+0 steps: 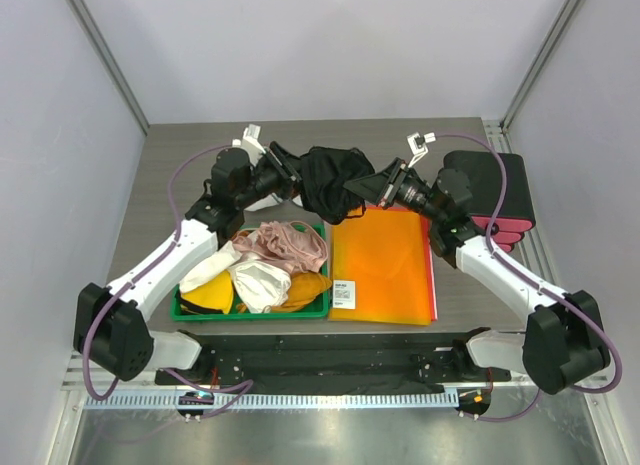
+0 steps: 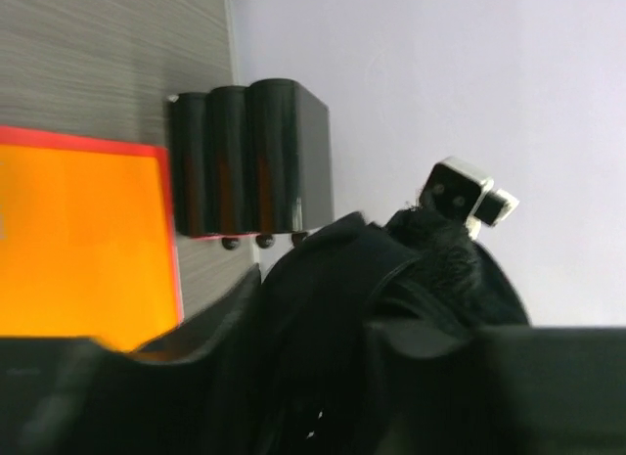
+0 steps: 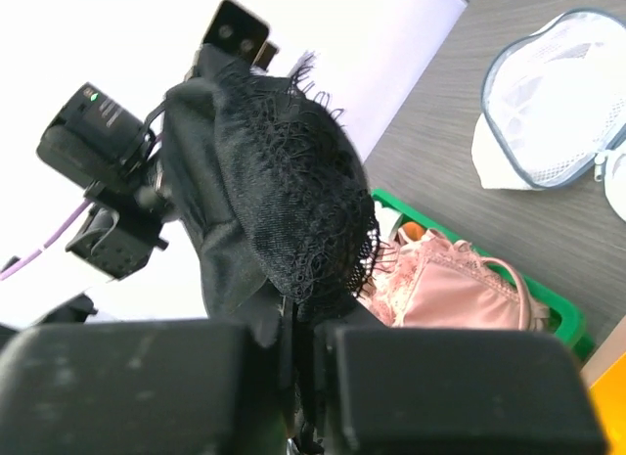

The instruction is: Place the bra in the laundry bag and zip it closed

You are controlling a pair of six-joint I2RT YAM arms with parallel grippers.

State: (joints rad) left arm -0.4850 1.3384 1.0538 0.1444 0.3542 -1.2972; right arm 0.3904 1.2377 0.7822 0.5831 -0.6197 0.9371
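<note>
bra (image 1: 328, 177): hangs in the air between both arms, likely ready for bagging
left gripper (image 1: 298, 180): partly open at the bra
right gripper (image 1: 358, 193): pinching the bra
laundry bag (image 3: 559, 93): on the table, off to the side

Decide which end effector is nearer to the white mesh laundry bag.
Left. The left end effector hovers close beside the laundry bag; the right end effector sits farther off, near the orange folder.

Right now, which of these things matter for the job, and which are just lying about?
For the job: black bra, gripped by right pincer; white mesh laundry bag, lying open.
Just lying about: green tray holding pink garment, white garment and yellow garment; orange folder; black box.
</note>
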